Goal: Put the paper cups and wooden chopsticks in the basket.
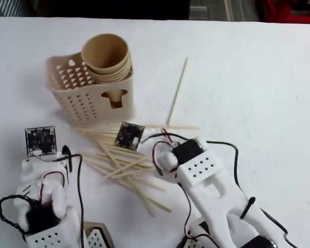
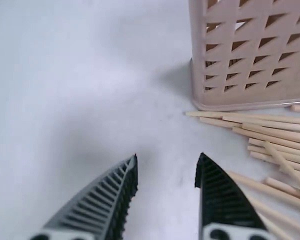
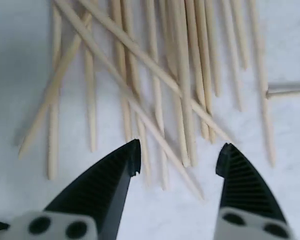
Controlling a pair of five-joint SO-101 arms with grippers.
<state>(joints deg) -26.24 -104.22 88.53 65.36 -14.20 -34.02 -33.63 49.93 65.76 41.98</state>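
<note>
Already stacked, paper cups (image 1: 106, 57) stand in the basket (image 1: 82, 106) toward the far edge of the table (image 1: 258, 77). Loose wooden chopsticks (image 1: 125, 164) lie scattered beside it; the right gripper (image 3: 177, 155) hangs above them, spread as if to pinch. Nearby, the left gripper (image 2: 166, 170) is also spread.

From the high view we look steeply down on the table (image 1: 258, 77), the arms (image 1: 212, 191) entering at the bottom edge. From the left wrist we look low and close past the left gripper (image 2: 167, 157) toward the base of the basket (image 2: 250, 55). From the right wrist we look straight down, close over the chopsticks (image 3: 182, 75), which all three views share.
</note>
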